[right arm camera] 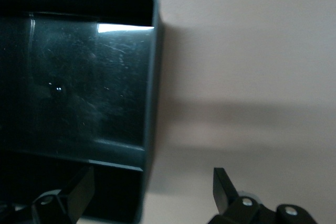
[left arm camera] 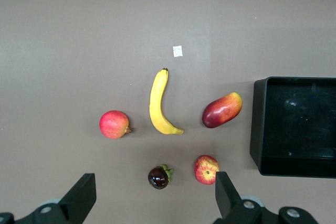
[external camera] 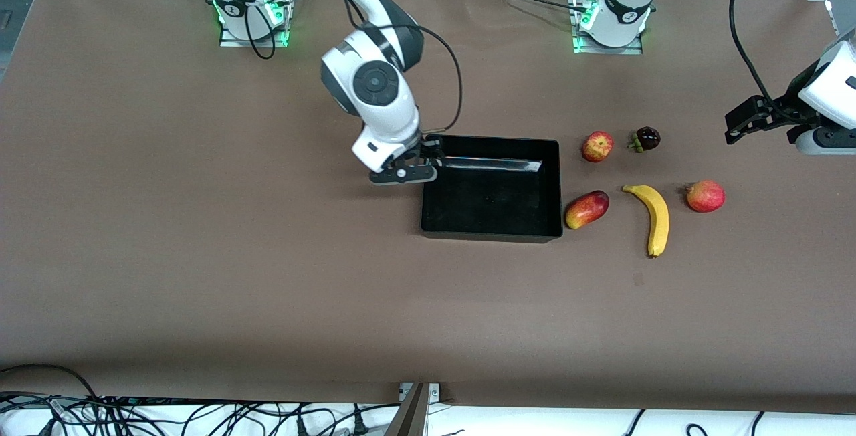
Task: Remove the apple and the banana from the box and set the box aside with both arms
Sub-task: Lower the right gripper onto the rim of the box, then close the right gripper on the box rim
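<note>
Two open, empty grippers: your right gripper [external camera: 428, 158] straddles the glossy black plastic box [external camera: 552, 182] wall at its end; your left gripper [external camera: 735, 130] hangs well apart, over bare table past the fruit.

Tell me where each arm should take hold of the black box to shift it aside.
Grip the box by its two short end walls, coming straight down so each upright rim sits between open fingers. The right end effector is already open at the wall toward the right arm's end. The left end effector, open over the table past the fruit, would suit the wall beside the mango. The box is empty.
</note>
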Robot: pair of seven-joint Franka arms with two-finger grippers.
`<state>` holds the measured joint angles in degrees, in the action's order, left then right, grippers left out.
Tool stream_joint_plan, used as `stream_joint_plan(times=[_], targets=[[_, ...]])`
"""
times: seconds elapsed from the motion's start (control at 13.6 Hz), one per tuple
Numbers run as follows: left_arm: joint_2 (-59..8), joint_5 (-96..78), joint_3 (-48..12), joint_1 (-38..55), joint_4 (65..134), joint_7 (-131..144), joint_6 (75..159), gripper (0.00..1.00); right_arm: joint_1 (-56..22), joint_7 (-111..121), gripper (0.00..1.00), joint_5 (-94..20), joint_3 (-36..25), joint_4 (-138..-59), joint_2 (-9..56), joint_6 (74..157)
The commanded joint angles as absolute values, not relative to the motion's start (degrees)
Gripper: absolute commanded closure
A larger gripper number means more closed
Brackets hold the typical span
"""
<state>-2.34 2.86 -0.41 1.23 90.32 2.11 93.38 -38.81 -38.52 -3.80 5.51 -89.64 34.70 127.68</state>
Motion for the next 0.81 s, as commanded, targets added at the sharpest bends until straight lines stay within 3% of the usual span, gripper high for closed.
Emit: stream_joint_plan(times=[0.0,0.15,0.29,0.44,0.59,0.74], targets=[[-3.34,1.76,-0.18,0.97,88.59,2.64,92.55,0.00,-39.29,-39.64,0.00,-3.78,4.83,-87.98,37.34,130.16],[-3.43,2.11,-0.09,1.05,88.68,2.72,92.55,0.00,-40.07,-41.03,0.02,-3.69,4.83,-87.98,39.28,132.88],[-3.43,2.64,-0.26,1.41,88.68,2.64,90.98,0.00,-41.13,-42.10,0.13,-2.91,4.48,-87.98,41.39,136.13],[-3.69,2.64,-0.26,1.67,88.77,2.55,89.75,0.00,-41.05,-41.93,0.48,-2.02,4.48,-87.98,42.10,136.85],[-3.78,2.64,-0.26,1.76,88.68,2.55,89.56,0.00,-40.87,-41.31,0.94,-2.11,4.48,-87.89,41.75,136.50],[-3.87,2.81,-0.18,1.67,88.68,2.46,89.56,0.00,-40.43,-40.96,1.00,-2.11,4.40,-87.63,41.57,136.32]])
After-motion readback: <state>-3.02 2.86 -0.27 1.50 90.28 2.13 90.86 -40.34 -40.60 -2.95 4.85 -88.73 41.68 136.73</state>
